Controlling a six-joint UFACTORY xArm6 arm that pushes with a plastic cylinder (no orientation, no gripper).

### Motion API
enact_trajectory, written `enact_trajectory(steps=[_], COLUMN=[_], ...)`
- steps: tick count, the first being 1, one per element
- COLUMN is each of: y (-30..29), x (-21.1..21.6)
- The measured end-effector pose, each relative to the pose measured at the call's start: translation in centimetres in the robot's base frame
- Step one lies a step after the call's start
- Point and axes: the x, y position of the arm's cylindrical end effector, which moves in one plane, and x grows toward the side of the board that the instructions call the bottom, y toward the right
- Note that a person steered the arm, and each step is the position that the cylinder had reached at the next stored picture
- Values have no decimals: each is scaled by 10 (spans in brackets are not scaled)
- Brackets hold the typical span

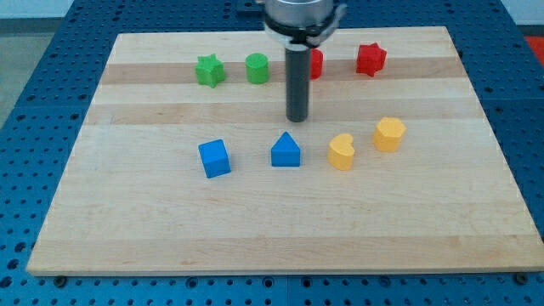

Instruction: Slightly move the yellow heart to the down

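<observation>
On the desk (127, 212), my tip (297, 119) up-left of yellow heart (342, 152), apart; above blue triangle (286, 150); end effector a plain rod, no jaws.

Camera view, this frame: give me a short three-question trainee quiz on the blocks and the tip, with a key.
1. True or false: my tip touches the yellow heart.
2. Which block lies nearest below my tip: A the blue triangle, B the blue cube, C the green star?
3. Fill in: the yellow hexagon sits to the view's ____ of the yellow heart.

Key: 1 false, the tip stands apart, up and to the view's left of it. 2 A. 3 right.
</observation>
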Motion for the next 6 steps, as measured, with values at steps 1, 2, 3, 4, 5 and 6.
enact_trajectory(steps=[1, 2, 3, 4, 5, 6], y=[19, 19, 17, 15, 15, 19], x=[9, 20, 21, 21, 27, 53])
